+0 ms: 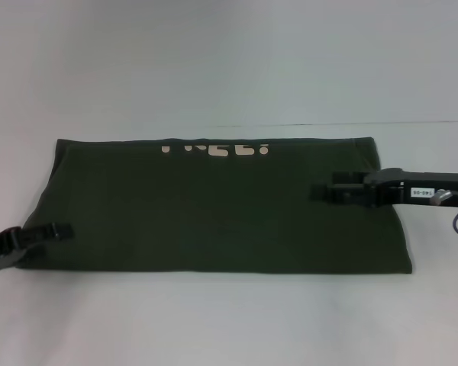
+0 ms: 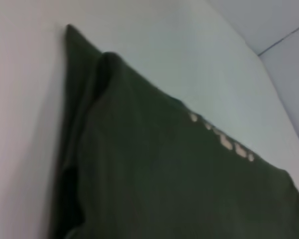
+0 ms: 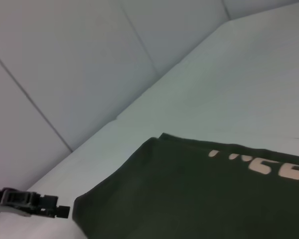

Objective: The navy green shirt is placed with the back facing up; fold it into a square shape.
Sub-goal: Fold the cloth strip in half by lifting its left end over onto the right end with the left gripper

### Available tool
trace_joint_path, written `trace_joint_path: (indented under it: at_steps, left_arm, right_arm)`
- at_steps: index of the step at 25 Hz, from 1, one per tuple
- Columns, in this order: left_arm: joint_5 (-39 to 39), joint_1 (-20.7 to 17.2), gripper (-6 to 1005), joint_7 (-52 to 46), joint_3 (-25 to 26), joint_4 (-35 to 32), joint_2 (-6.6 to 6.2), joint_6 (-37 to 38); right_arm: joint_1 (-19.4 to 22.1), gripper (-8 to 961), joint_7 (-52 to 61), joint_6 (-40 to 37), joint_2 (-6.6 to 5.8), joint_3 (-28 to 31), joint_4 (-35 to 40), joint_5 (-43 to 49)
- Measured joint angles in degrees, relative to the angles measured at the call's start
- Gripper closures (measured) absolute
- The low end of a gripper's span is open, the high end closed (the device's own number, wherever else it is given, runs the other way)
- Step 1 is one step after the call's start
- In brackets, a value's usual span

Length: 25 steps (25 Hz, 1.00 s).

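White desk (image 1: pixel 214 320) fills the frame under a dark olive-green cloth T-shirt (image 1: pixel 214 206), folded into a wide band across the centre, pale cream lettering (image 1: pixel 214 148) along its far edge; left gripper (image 1: pixel 57 231) sits at its lower-left edge, right gripper (image 1: pixel 324 193) over its right part; both pairs of jaws are parted.
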<state>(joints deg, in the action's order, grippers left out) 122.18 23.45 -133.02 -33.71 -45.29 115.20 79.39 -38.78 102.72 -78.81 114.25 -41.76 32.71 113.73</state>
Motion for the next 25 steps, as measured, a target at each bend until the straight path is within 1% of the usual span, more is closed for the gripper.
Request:
trace_joint_path:
  at_steps: [4, 9, 14, 21, 25]
  left_arm:
    - [2.40, 0.04, 90, -1.75, 0.13, 1.85, -0.61, -0.96]
    - [3.96, 0.43, 90, -3.49, 0.05, 2.27, -0.68, -1.28]
    - [6.32, 0.88, 91, -7.23, 0.02, 2.72, -0.75, -2.53]
    - [6.92, 2.04, 91, -9.05, 0.28, 5.96, -1.21, -4.27]
    - [6.95, 2.49, 91, -9.17, 0.31, 6.68, -1.40, -5.15]
  right_arm:
    - [-0.31, 50, -0.52, 0.09, 0.25, -0.48, 0.13, -0.10]
    - [-0.33, 52, -0.92, 0.46, 0.30, -0.01, 0.35, -0.32]
    - [-0.34, 53, -0.95, 0.51, 0.29, 0.22, 0.77, -0.40]
    - [-0.34, 53, -0.95, 0.76, 0.27, 0.46, 1.34, -0.44]
    - [-0.34, 53, -0.94, 0.83, 0.27, 0.58, 1.42, -0.44]
